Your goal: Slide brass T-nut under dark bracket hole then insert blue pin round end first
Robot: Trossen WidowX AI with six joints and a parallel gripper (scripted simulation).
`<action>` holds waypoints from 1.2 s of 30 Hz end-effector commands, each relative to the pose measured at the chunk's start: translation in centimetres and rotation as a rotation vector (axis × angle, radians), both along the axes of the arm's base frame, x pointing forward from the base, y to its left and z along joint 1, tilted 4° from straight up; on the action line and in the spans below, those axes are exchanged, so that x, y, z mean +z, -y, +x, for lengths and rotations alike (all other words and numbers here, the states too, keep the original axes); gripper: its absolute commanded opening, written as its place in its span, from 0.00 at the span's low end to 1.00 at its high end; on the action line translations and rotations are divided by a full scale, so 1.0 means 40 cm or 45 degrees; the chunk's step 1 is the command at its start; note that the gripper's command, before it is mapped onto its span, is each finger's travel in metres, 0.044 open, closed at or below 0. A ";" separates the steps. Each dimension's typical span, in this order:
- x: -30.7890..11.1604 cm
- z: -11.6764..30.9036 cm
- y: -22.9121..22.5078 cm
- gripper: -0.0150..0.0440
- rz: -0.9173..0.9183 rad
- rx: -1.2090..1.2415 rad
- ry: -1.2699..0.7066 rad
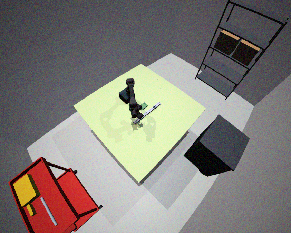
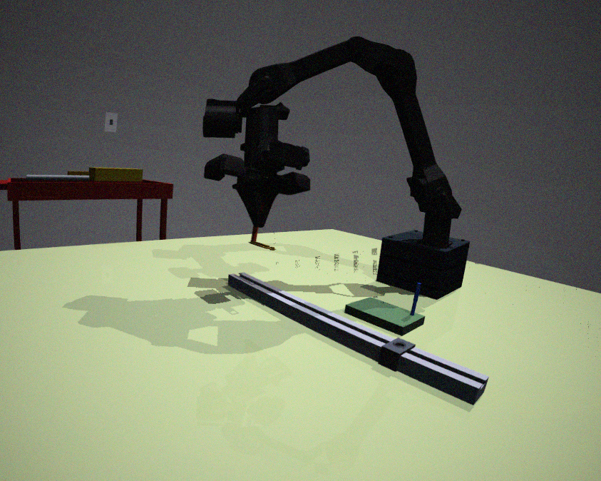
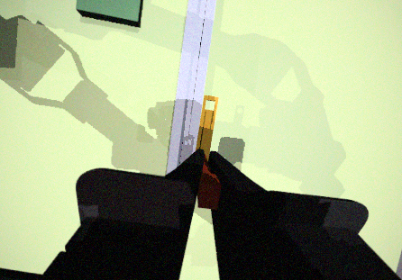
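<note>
Gripper: I have its fingertips pinched on the orange handle, pointing down.
Brass T-nut: hangs below the fingertips, off the worktop, likely held by the handle so the nut can enter first.
Aluminum rail: lower than the gripper, its slot awaiting the nut.
Dark bracket: farther along the rail, marking where the nut should stop.
Blue pin: upright in the green tray, probably for easy grasping later.
</note>
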State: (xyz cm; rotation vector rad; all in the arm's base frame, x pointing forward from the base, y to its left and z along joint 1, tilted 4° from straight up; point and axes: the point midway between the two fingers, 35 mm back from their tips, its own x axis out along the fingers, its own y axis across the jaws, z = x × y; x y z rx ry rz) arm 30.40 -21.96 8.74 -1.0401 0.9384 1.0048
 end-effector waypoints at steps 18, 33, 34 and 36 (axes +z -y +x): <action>-0.014 -0.010 0.001 0.00 0.002 -0.005 0.093; -0.020 -0.015 0.003 0.00 -0.006 -0.009 0.162; -0.020 -0.015 0.003 0.00 -0.006 -0.009 0.166; -0.021 -0.016 0.003 0.00 -0.008 -0.009 0.175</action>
